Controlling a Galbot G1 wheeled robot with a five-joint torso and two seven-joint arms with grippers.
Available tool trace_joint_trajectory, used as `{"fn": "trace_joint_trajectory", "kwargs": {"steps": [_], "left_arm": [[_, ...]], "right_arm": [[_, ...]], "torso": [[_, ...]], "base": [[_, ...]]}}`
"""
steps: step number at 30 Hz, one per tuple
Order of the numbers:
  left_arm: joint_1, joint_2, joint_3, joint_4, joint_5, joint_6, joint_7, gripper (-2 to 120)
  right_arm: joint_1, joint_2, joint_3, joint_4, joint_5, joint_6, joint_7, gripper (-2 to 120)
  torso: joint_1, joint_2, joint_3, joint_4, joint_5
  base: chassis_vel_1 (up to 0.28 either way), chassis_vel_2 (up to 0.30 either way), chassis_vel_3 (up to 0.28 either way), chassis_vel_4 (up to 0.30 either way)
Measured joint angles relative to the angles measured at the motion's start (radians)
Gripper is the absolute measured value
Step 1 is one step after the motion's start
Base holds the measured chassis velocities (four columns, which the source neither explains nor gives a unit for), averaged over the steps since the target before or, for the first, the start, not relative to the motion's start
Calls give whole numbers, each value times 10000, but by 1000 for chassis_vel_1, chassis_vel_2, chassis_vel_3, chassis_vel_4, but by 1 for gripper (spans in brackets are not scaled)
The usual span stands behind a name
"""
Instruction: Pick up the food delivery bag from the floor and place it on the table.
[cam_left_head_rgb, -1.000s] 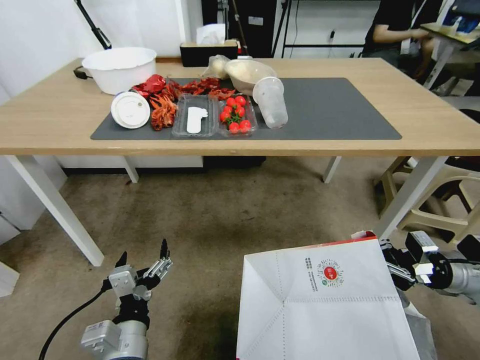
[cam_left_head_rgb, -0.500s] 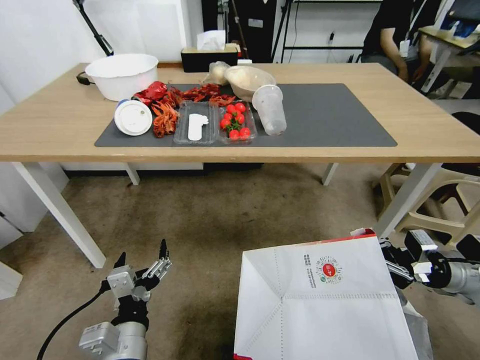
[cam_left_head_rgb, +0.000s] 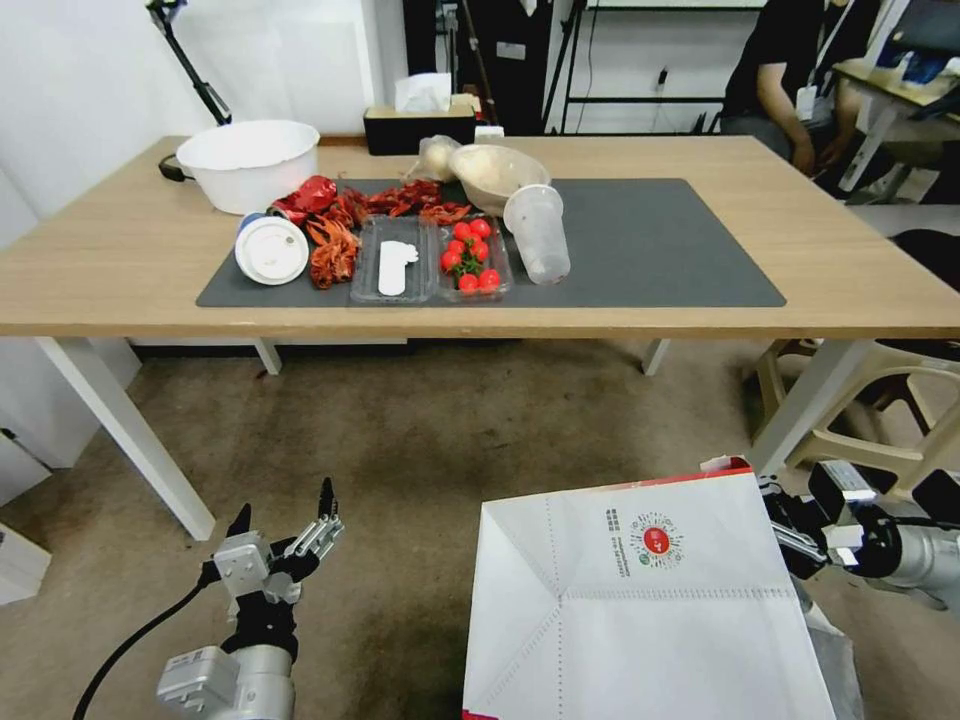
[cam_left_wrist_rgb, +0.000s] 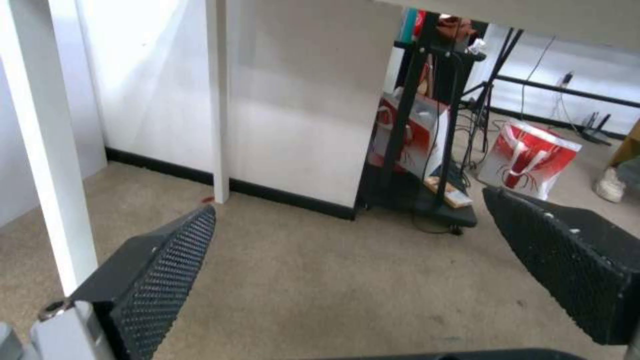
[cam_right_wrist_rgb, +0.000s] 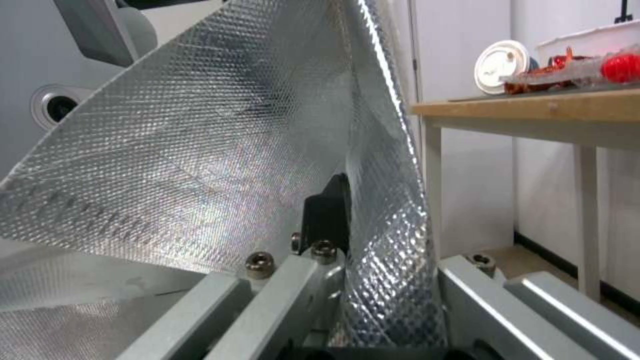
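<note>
Two grippers sit low before the table (cam_left_head_rgb: 120, 270), both nearer the robot than its front edge. The right gripper (cam_left_head_rgb: 790, 535) is clamped on the upper edge of the food delivery bag (cam_left_head_rgb: 640, 610), at the bag's right side; in the right wrist view the silver foil lining (cam_right_wrist_rgb: 220, 150) is pinched between the metal fingers (cam_right_wrist_rgb: 313, 280), with the table's wooden edge (cam_right_wrist_rgb: 527, 107) off beyond it. The bag, white with a small round red logo (cam_left_head_rgb: 657, 540) and a strip of red along its far rim, is tilted with a broad creased white panel facing up, short of the table's front right leg (cam_left_head_rgb: 810, 405); whether its base touches the floor (cam_left_head_rgb: 430, 430) cannot be told. The left gripper (cam_left_head_rgb: 285, 520) hovers over the carpet short of the table's front left leg, its two black ribbed fingers (cam_left_wrist_rgb: 167, 260) spread wide with nothing between them. On the table's dark grey mat (cam_left_head_rgb: 660, 240) lie a white bowl (cam_left_head_rgb: 248, 162), a round white lid (cam_left_head_rgb: 271, 250), red crayfish shells (cam_left_head_rgb: 335, 245), two clear plastic trays, one holding cherry tomatoes (cam_left_head_rgb: 468, 255), and a toppled clear cup (cam_left_head_rgb: 540, 235).
</note>
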Motion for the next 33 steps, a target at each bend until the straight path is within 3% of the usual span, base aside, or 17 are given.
{"fn": "trace_joint_trajectory", "kwargs": {"steps": [33], "left_arm": [[-33,-24,31,6,46,-22,27,100]], "right_arm": [[32,-3,2,35,30,15,104,0]], "torso": [[522,1334,811,0,0]], "base": [[0,0,0,0]]}}
